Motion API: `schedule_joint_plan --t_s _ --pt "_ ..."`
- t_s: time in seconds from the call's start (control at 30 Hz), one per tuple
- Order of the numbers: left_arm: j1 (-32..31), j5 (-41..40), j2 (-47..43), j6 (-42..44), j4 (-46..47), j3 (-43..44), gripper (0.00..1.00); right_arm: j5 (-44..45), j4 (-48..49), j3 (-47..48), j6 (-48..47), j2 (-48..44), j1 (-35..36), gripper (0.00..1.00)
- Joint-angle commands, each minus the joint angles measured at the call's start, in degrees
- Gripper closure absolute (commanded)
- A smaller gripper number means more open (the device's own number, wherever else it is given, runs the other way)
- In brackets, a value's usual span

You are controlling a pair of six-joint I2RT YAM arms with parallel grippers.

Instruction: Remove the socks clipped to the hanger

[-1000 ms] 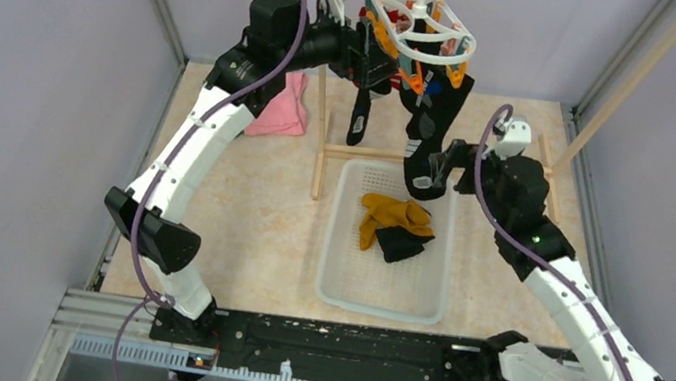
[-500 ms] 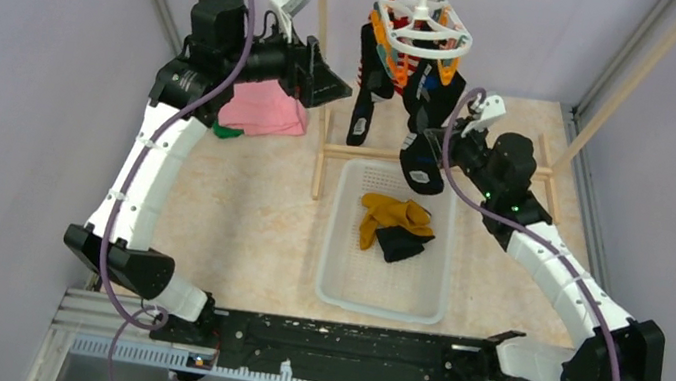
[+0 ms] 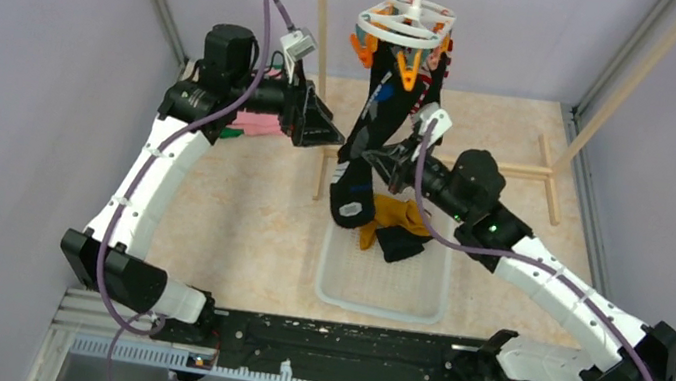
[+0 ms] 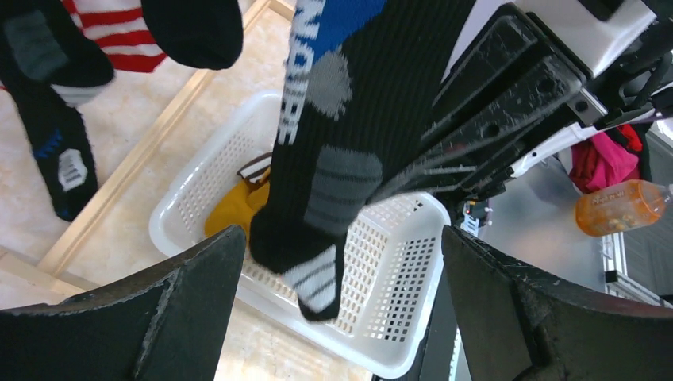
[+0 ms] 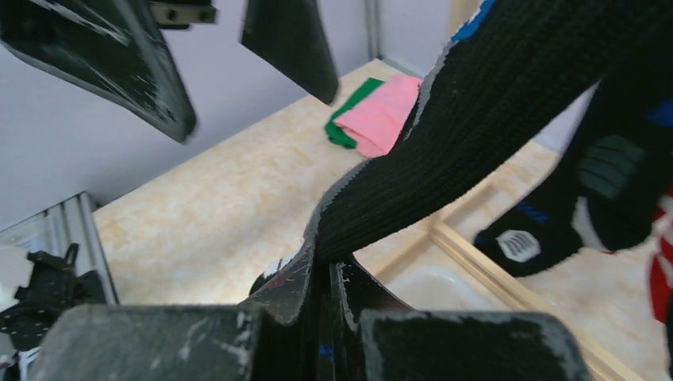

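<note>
Top external view first: the hanger (image 3: 407, 27) hangs high at the back from the wooden rack (image 3: 322, 16), orange pegs round its white ring and dark socks dangling below. Look at the right gripper (image 5: 324, 266): its fingers are pressed together, pinching a long black sock (image 3: 357, 168) partway down. That sock has its top up among the pegs and slants down through the grip, with its toe hanging over the far left corner of the white mesh basket (image 3: 379, 308). The right wrist view confirms it, with knit fabric squeezed between the fingertips and bending over them. Over on the other side, the left gripper (image 3: 324, 123) stands just left of the socks, fingers spread wide with nothing between them. In its own camera the pinched sock, with its grey patches and white lettering, hangs ahead in the gap, untouched. Up beside it hang a red-and-white striped sock (image 4: 111, 24) and a second black sock (image 4: 59, 151) with blue and white marks. Down in the basket, a mustard-yellow sock (image 3: 393, 214) lies touching a dark sock (image 3: 403, 246). A pink cloth (image 5: 385, 111) lies on a green one on the table (image 5: 214, 198).
</note>
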Motion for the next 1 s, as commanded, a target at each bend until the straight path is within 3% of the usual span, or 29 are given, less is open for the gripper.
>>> schedule_joint_plan --t_s 0.0,0.23,0.63,0.97 --pt "-0.07 3.81 -3.06 2.40 2.24 -3.13 0.02 3.46 2.33 4.52 0.97 4.32 5.67 1.00" --pt "0.01 6.16 -5.58 2.50 2.29 -6.09 0.02 1.48 3.90 11.58 6.81 11.93 9.32 1.00" --pt "0.63 8.45 -8.57 12.55 -3.70 -10.51 0.03 -2.39 4.93 9.87 14.24 8.66 7.95 1.00" --pt "0.63 4.11 -10.25 20.62 -4.37 -15.50 0.03 -7.94 7.08 9.50 21.07 8.45 5.79 1.00"
